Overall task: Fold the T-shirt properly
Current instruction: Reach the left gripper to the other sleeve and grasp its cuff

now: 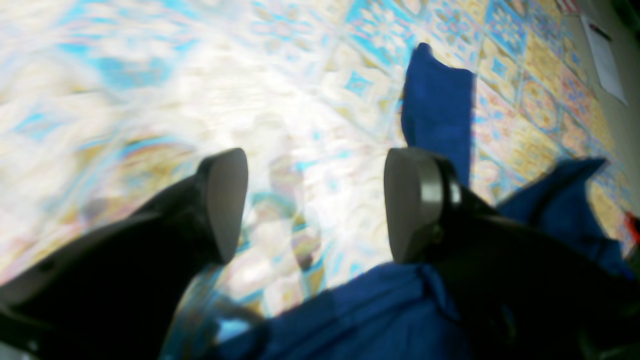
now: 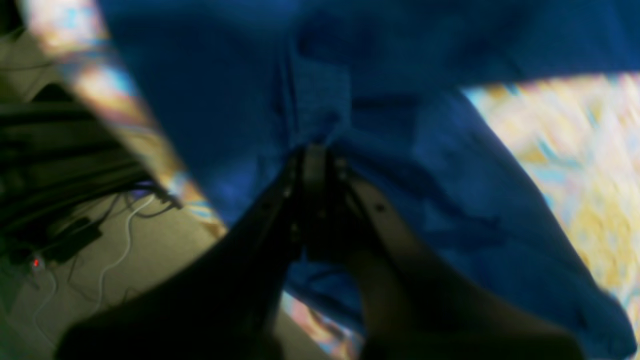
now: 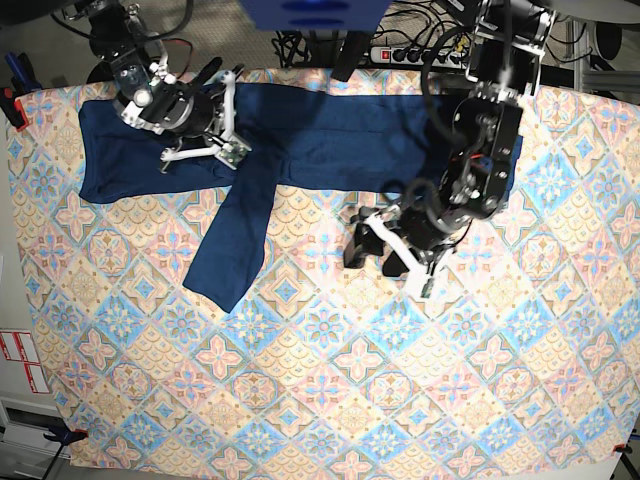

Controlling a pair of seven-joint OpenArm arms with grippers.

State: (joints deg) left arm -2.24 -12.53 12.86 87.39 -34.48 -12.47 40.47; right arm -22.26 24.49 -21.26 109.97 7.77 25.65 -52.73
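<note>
T-shirt (image 3: 300, 120) lies spread along the far edge of the table (image 3: 330, 400), one sleeve (image 3: 232, 240) trailing diagonally toward the middle of the patterned tablecloth (image 3: 500, 350). Right hand (image 2: 312, 150) pinched together on a bunched fold of the T-shirt near the far corner on its side. Left hand (image 1: 315, 200) hangs over bare cloth mid-table, fingers (image 1: 227, 200) apart, nothing between them. Near half of the table carries only the tablecloth.

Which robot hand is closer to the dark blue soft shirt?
Right. The right gripper is shut on the dark blue soft shirt; the left gripper hangs open over the patterned tablecloth beside it.
</note>
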